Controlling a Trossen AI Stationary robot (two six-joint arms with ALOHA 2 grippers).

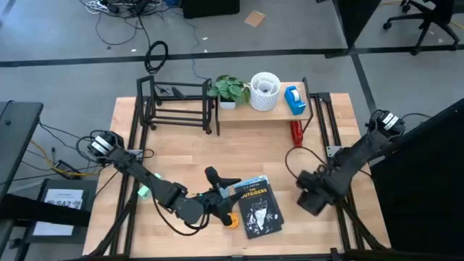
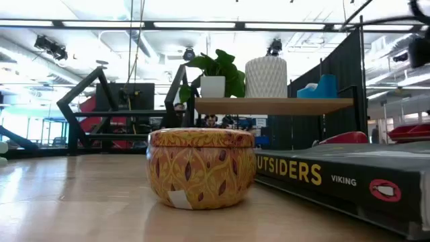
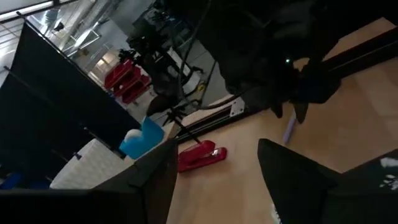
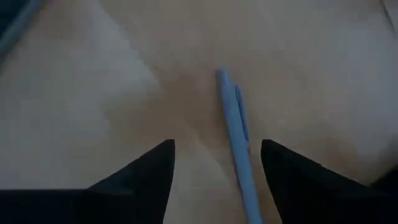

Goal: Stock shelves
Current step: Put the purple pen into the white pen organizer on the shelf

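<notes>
Table [image 1: 181,145]: light wood, book [image 1: 259,206] near front edge.
Left gripper [image 1: 217,197]: fingers apart beside book.
Right gripper [image 4: 214,180]: fingers apart over blue pen [image 4: 235,134].

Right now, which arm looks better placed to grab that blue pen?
Probably the right: its gripper hangs open directly over the pen on the table. The left gripper is over by the book.

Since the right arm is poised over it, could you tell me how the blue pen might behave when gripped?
The pen looks thin and round, so it may roll if nudged. Lying flat on the table between the open right claw, it probably offers little height to pinch.
</notes>
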